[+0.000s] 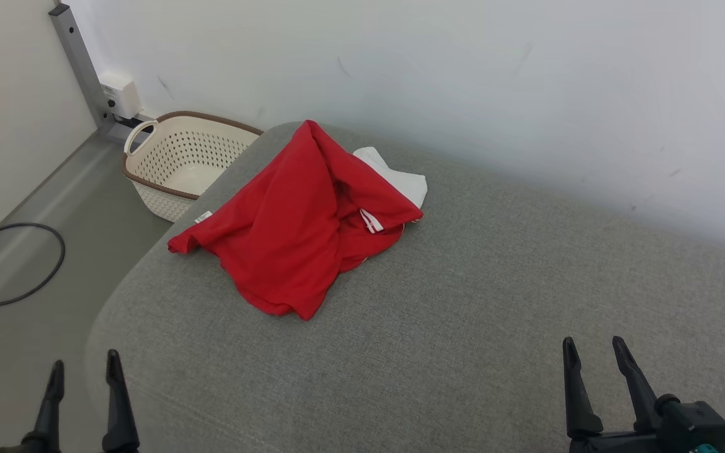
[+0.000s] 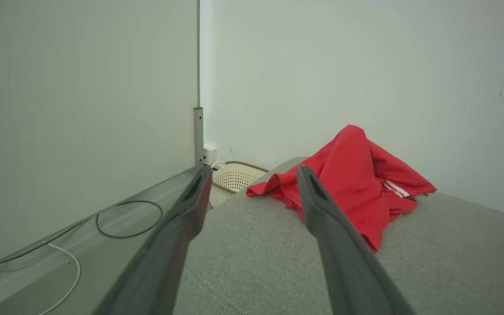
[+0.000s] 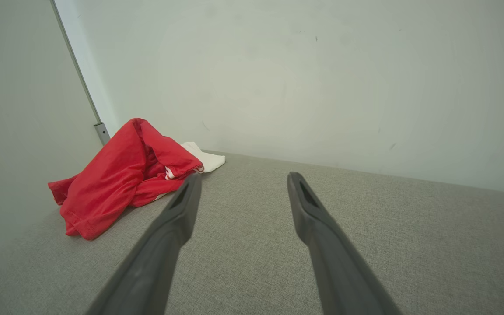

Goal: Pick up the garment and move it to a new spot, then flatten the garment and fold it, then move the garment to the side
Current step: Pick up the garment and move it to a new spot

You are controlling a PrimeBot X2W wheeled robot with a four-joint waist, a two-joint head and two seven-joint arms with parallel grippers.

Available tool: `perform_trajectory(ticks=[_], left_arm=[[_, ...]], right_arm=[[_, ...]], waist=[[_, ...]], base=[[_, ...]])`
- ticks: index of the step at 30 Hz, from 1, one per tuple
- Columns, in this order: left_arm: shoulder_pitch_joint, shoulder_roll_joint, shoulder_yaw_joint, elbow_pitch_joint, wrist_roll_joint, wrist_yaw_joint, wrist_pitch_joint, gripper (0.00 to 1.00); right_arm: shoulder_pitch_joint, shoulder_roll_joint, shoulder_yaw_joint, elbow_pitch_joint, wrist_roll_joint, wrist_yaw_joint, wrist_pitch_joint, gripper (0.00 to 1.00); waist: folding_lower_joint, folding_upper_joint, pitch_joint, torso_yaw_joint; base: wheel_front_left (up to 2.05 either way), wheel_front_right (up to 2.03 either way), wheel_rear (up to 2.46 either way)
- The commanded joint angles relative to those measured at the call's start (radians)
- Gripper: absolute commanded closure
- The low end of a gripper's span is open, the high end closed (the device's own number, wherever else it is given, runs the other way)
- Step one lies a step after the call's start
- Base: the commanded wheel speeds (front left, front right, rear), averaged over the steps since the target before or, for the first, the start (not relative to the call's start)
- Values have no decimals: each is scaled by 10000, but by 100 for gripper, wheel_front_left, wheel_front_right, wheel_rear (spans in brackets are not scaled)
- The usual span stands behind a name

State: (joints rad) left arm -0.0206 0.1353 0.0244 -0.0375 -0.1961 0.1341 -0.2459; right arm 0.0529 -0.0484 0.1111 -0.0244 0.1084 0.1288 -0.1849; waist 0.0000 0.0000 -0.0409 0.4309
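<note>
Nearest, the left gripper [image 1: 85,358] and right gripper [image 1: 593,341] hang spread and empty at the grey cushion's [image 1: 463,296] near edge, and at 11 o'clock the crumpled red garment [image 1: 293,220] lies lengthwise from about 8 to 2 o'clock, with the right wrist view showing a white cloth [image 3: 208,159] behind it and the left wrist view a basket [image 2: 234,177] beyond.

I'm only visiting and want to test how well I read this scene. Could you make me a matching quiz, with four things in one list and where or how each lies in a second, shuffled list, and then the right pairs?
Things
1. red garment
2. basket
3. black cable
4. white cloth

Places
A. looped on the floor
B. crumpled in a heap on the grey cushion
C. peeking out from behind the red heap
D. standing on the floor just past the cushion's far left corner

Pairs: 1-B, 2-D, 3-A, 4-C
</note>
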Motion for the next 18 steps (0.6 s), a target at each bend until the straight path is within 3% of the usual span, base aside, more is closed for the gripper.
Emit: perform_trajectory(ticks=[1, 9, 18], left_arm=[[-21, -98, 302, -105, -357, 147, -40, 0], [-339, 51, 522, -64, -802, -71, 125, 0], [-2093, 635, 539, 473, -1173, -437, 885, 0]], right_arm=[[-48, -36, 42, 4, 77, 37, 2, 0], [-267, -36, 244, 20, 36, 37, 47, 0], [-1282, -37, 765, -14, 4, 37, 48, 0]], waist=[[0, 0, 16, -30], [0, 0, 255, -453], [0, 0, 1157, -1938]], base=[[0, 0, 0], [0, 0, 0], [0, 0, 0]])
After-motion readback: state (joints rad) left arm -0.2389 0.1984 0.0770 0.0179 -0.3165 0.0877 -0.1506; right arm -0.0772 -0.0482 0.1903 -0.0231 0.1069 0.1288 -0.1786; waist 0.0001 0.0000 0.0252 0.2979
